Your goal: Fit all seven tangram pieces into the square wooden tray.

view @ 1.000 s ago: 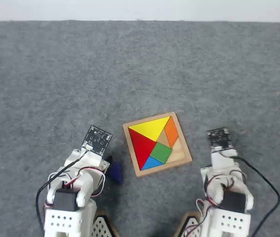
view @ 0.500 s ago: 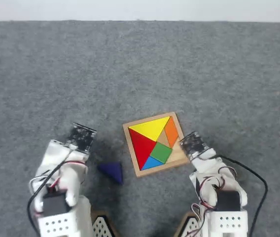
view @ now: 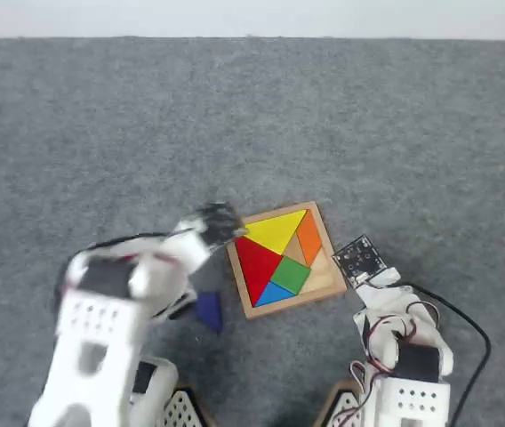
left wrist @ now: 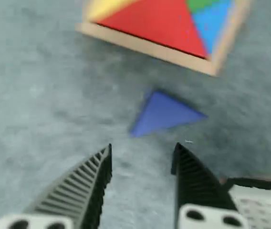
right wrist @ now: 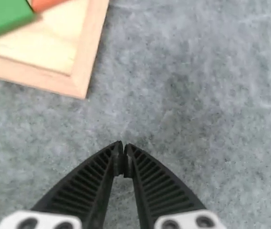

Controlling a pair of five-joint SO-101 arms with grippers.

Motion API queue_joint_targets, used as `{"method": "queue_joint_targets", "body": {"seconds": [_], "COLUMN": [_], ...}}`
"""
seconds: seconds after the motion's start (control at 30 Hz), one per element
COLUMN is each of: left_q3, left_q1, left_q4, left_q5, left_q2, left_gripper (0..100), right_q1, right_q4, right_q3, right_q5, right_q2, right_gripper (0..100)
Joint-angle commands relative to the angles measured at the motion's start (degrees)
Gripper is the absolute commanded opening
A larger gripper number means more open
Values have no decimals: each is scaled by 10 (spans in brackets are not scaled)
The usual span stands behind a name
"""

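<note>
1 blue triangle (left wrist: 164, 113) lies just beyond the parted left fingers (left wrist: 95, 176).

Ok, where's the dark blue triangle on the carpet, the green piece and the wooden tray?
dark blue triangle (left wrist: 164, 114): left wrist view, middle of its top face.
green piece (view: 290, 274): high view, centre of the piece.
wooden tray (right wrist: 88, 43): right wrist view, on its raised rim.
</note>
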Motion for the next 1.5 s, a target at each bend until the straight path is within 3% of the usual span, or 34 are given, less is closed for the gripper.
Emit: {"method": "queue_joint_targets", "body": {"seconds": [0.0, 0.27, 0.57, 0.73, 1.2, 1.47], "left_q3": [15, 157, 129, 63, 32, 41], "left_q1": [51, 39, 10, 11, 56, 9], "left_q4": [-71, -248, -375, -371, -369, -367], "left_q5": [-21, -91, -91, -56, -57, -79], "left_q2": [83, 135, 288, 357, 345, 345], "left_gripper": [265, 276, 276, 276, 276, 275], "right_q1": [5, 4, 4, 4, 4, 4], "right_q4": [-15, -15, -15, -15, -16, -16], "right_q3": [9, 9, 9, 9, 9, 9], "right_q5": [-4, -4, -4, -4, -4, -4], "right_q2": [-5, -5, -5, -5, -5, -5], "right_gripper": [6, 6, 6, 6, 6, 6]}}
